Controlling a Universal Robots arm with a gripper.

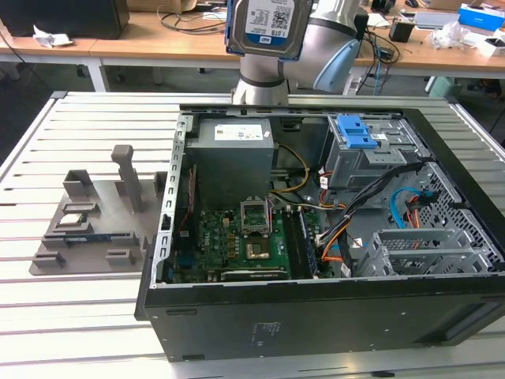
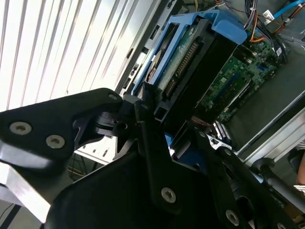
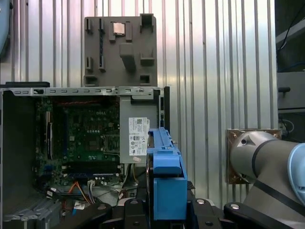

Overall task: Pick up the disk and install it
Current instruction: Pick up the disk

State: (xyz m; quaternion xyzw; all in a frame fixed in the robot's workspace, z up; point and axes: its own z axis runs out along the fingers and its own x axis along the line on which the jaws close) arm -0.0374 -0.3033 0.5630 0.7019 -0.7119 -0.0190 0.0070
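Disk (image 1: 264, 24): pinched by blue frame between claw (image 2: 167, 117) fingers, hanging high over far edge of open case (image 1: 316, 316). Hold steady, grip square on frame; probably best lined up with drive bay (image 1: 347, 162) at far right of exterior view. Mind orange and blue cables (image 1: 398, 209) near bay; grey fixture (image 1: 95, 221) well off on exterior view's left, no obstacle
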